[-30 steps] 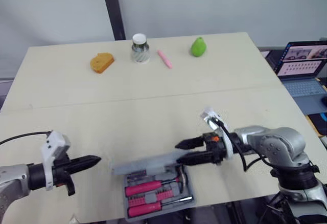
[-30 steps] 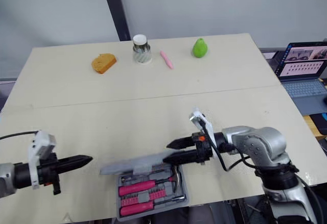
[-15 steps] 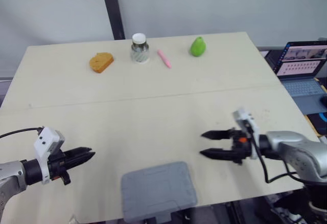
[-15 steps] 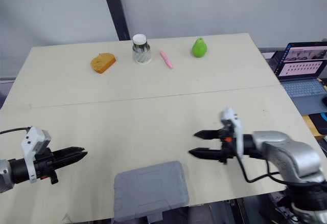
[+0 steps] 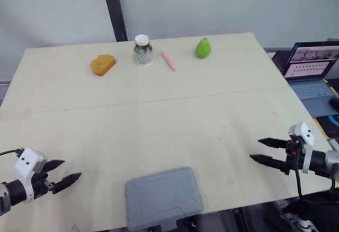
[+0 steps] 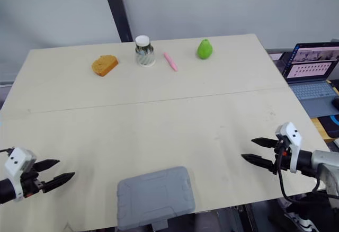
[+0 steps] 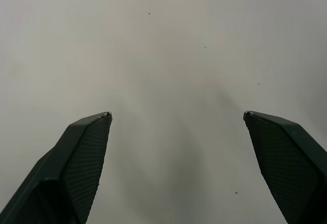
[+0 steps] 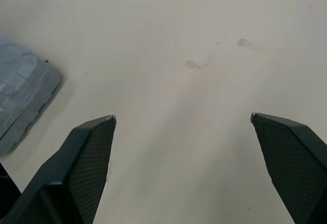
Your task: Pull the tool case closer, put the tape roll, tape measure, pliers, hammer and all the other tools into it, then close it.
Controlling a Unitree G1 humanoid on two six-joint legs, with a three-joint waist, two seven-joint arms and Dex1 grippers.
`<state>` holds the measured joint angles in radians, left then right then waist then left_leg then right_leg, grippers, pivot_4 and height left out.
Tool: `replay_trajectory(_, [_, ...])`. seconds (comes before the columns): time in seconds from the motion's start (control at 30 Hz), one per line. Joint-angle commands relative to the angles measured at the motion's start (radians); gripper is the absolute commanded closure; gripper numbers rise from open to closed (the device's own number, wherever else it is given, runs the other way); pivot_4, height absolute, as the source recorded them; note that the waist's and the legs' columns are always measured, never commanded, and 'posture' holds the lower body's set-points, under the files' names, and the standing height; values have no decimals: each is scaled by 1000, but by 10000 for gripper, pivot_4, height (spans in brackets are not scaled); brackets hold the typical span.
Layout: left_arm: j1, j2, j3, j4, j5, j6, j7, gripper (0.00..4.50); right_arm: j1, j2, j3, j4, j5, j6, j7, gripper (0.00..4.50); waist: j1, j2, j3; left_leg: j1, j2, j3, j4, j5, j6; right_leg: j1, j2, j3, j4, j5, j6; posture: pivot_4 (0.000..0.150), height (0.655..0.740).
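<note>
The grey tool case (image 5: pixel 163 198) lies shut and flat at the table's front edge, its latch tab over the rim; one corner of the tool case (image 8: pixel 20 98) shows in the right wrist view. My left gripper (image 5: pixel 64 171) hovers open over bare table at the front left, well to the left of the case. Far to the case's right, near the table's right edge, my right gripper (image 5: pixel 259 151) stands open with nothing between its fingers. In both wrist views the two black fingers are spread wide over plain tabletop.
Along the back of the table (image 5: pixel 159 121) sit an orange bread-shaped piece (image 5: pixel 103 64), a small jar with a white lid (image 5: pixel 142 50), a pink pen (image 5: pixel 169 61) and a green pear (image 5: pixel 202 47). A laptop (image 5: pixel 312 70) stands off the right side.
The case lid came down and the case is now shut. My right gripper drew back to the right, my left gripper drew back left and opened.
</note>
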<state>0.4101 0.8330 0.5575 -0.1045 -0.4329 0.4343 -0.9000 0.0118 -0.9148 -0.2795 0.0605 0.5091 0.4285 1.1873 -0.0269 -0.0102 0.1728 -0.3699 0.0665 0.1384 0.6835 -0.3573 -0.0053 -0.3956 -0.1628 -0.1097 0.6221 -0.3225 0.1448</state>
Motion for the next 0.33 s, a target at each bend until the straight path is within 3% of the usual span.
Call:
replay_trajectory(0.03, [-1,9,40,11,3,-24,-13,799,-20,0,-7,18,-9,-34,14,0,0,0,0,0,0,0,0,0,0,0,0,0,0,0,0,1500,7400])
replay_trajectory(0.33, [-21,15,50,31,2,-34,-26,799,-40,12,18,30,-27,-51,14,0,0,0,0,0,0,0,0,0,0,0,0,0,1,0,0,1500,7400])
